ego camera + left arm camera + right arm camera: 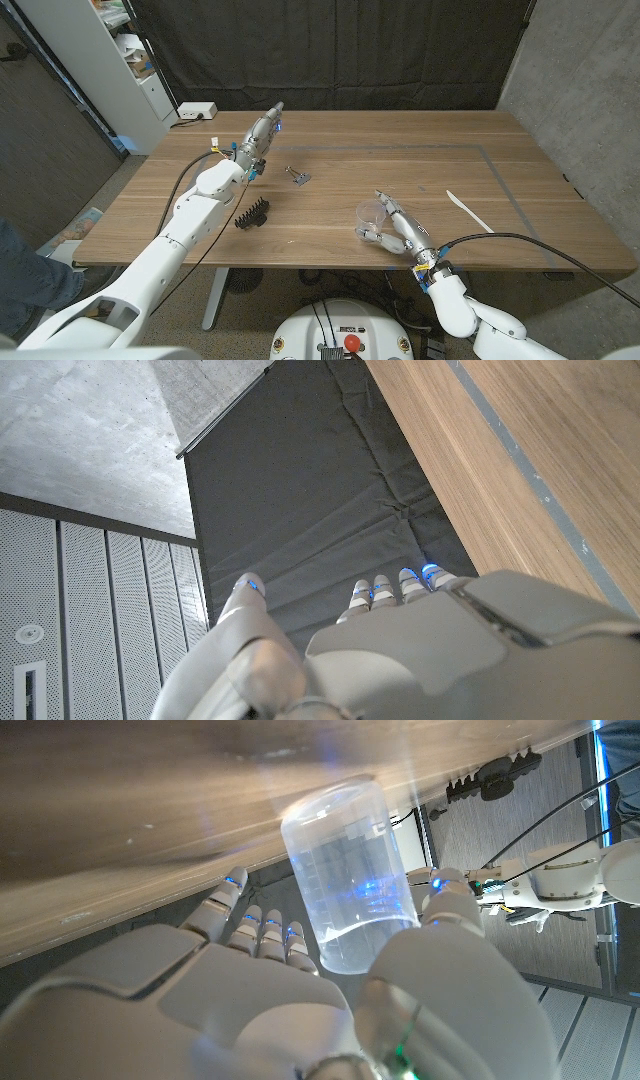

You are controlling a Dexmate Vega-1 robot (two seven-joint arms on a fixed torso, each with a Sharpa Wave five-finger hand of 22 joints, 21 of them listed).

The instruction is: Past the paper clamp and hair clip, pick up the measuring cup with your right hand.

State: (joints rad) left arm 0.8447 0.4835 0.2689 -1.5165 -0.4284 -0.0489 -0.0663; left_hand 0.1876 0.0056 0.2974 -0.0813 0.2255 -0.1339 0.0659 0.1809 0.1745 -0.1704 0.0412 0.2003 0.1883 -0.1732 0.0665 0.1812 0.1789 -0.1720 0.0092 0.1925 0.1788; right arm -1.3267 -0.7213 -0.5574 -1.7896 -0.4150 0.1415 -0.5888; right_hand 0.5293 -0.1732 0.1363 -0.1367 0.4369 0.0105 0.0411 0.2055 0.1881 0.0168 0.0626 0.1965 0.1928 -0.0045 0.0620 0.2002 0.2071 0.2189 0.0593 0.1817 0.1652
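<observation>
Cup (pixel 372 213) clear, not yet gripped, your open right hand (pixel 388 230) around it | left hand (pixel 262 133) fingers apart, holding nothing | clip (pixel 253 213) and clamp (pixel 297 176) on table (pixel 400 150)

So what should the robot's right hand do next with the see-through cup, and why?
Probably close its fingers on the cup. The right hand is already around it: in the right wrist view, fingers sit on one side and the thumb on the other, but a firm grip can't be confirmed. In the head view the cup seems to be at the table, so squeeze first, then lift.
</observation>
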